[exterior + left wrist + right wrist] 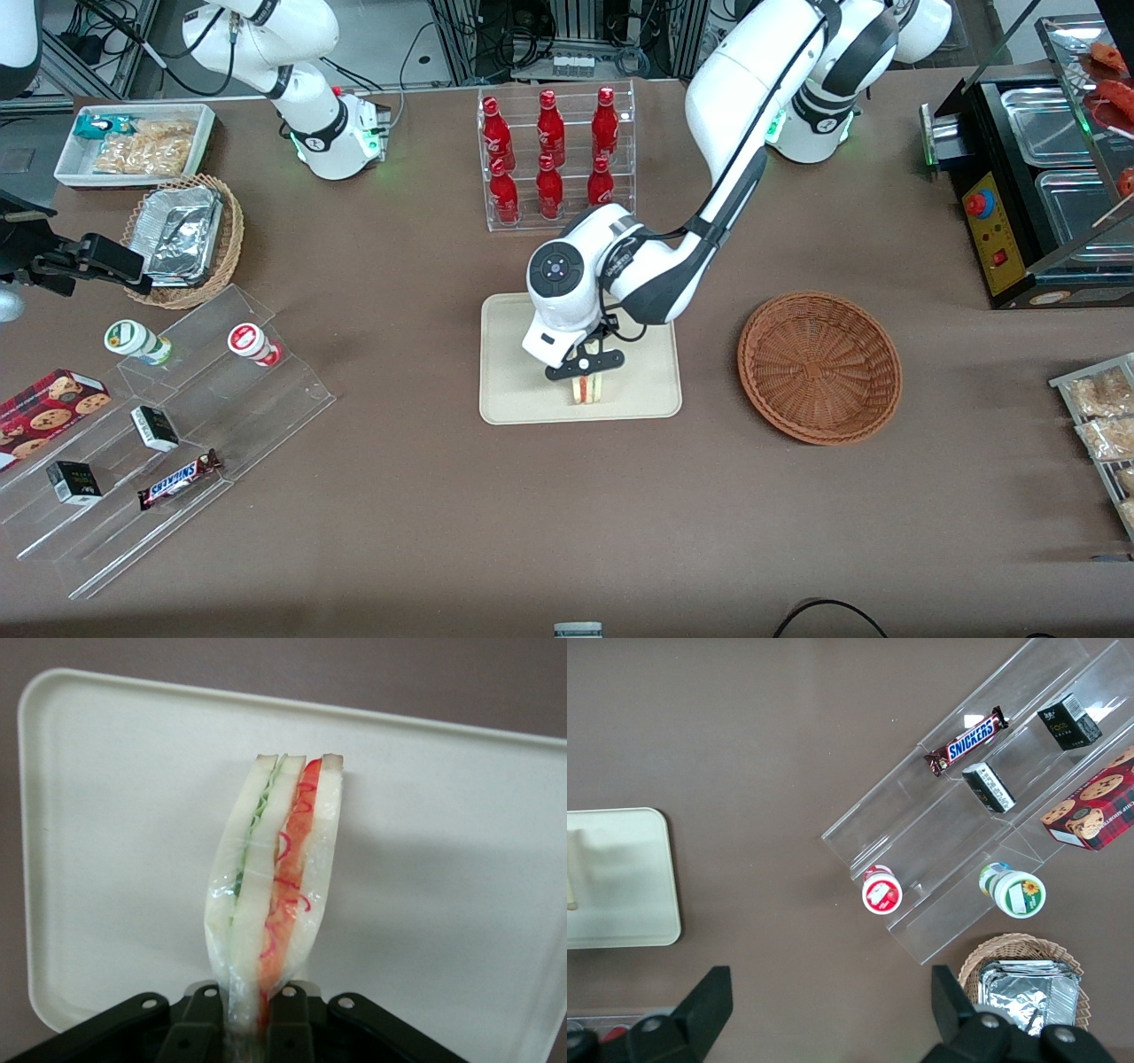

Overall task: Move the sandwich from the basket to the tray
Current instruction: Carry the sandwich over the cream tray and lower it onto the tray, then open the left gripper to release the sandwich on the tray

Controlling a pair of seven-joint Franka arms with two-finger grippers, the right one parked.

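My left gripper (585,365) is shut on the sandwich (586,388), a clear-wrapped wedge of white bread with red and green filling. It holds the sandwich low over the beige tray (523,390), in the part of the tray nearer the front camera. I cannot tell whether the sandwich touches the tray. In the left wrist view the gripper (245,1010) pinches the sandwich (275,877) by its narrow end, with the tray (115,815) beneath. The reddish-brown basket (819,368) stands empty beside the tray, toward the working arm's end of the table.
A clear rack of red bottles (554,159) stands farther from the front camera than the tray. A stepped acrylic shelf with snacks (177,425), a tan basket of foil trays (186,235) and a white snack bin (133,142) lie toward the parked arm's end. A black food warmer (1036,177) stands toward the working arm's end.
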